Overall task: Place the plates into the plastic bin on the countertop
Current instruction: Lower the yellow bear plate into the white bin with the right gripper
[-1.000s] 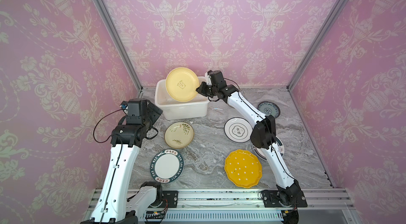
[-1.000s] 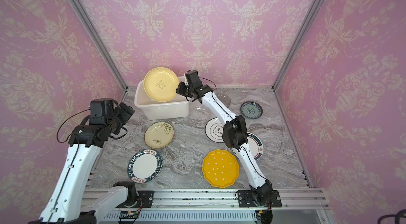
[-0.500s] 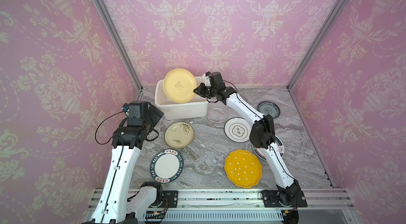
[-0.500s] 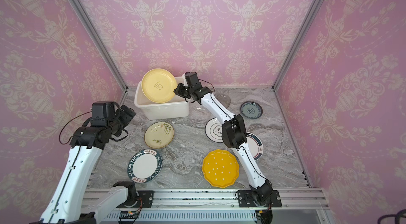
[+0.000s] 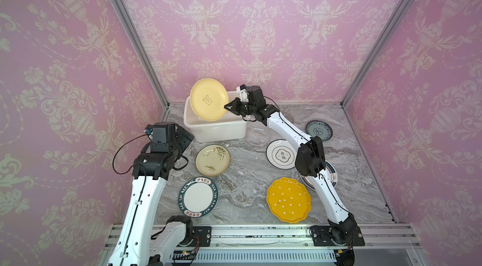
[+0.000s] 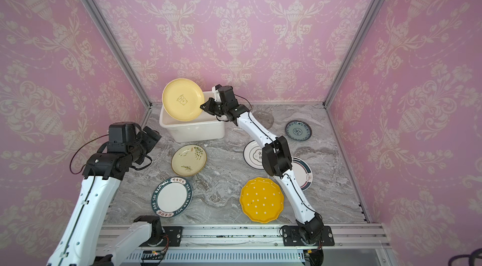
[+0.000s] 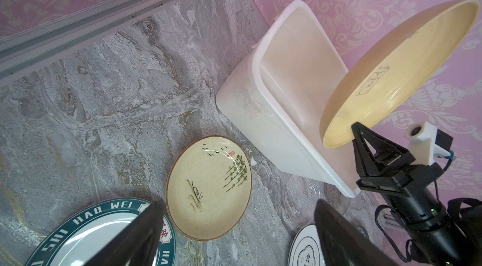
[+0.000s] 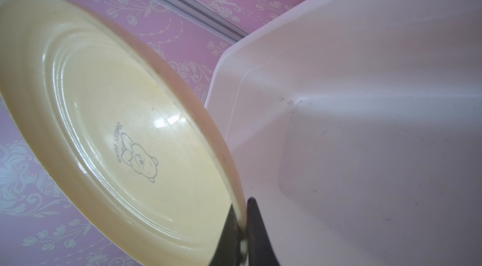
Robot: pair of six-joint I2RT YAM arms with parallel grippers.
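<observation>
The right gripper (image 5: 227, 107) pinches the rim of the pale yellow plate (image 5: 208, 99), which juts leftward from it, steeply tilted, above the open plastic bin (image 5: 221, 130) and seemingly not touching it.

Right gripper (image 5: 226, 107) pinched tight, arm outstretched; left gripper (image 7: 238, 206) spread wide, arm raised.

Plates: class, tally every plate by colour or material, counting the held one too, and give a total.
Yellow plates: 2
Cream sprig plate: 1
White dark-rimmed plates: 3
Blue-patterned plate: 1
Clear glass plates: 2
Total: 9
</observation>
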